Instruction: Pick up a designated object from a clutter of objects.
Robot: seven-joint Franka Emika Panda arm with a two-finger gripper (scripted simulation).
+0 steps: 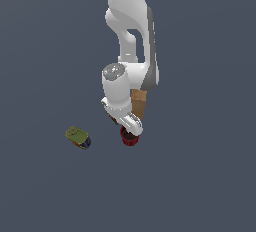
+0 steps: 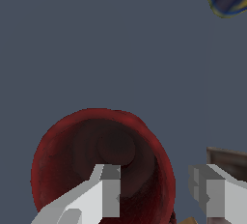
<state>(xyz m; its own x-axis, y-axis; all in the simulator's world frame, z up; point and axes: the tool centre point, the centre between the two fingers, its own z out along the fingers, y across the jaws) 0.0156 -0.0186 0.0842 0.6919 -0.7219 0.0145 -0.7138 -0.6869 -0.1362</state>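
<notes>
The red cup [image 1: 130, 139] stands upright on the grey desk [image 1: 200, 176], just beside the tan box [image 1: 138, 103]. The tool [image 2: 157, 189] is spread, one finger [image 2: 107, 189] inside the rim, the other outside. The green-yellow tin [image 1: 78, 137] lies well apart; its label is unreadable.

Cup [image 1: 129, 139] upright on floor [image 1: 200, 176], directly under gripper [image 1: 129, 130] — wrist view: one finger [image 2: 110, 189] inside cup mouth, other finger [image 2: 208, 185] outside rim, wall between them. Tall box [image 1: 139, 103] just beside cup at 1 o'clock, partly behind arm [image 1: 127, 36]. Tin [image 1: 77, 137] well apart at 9 o'clock — alone.
</notes>
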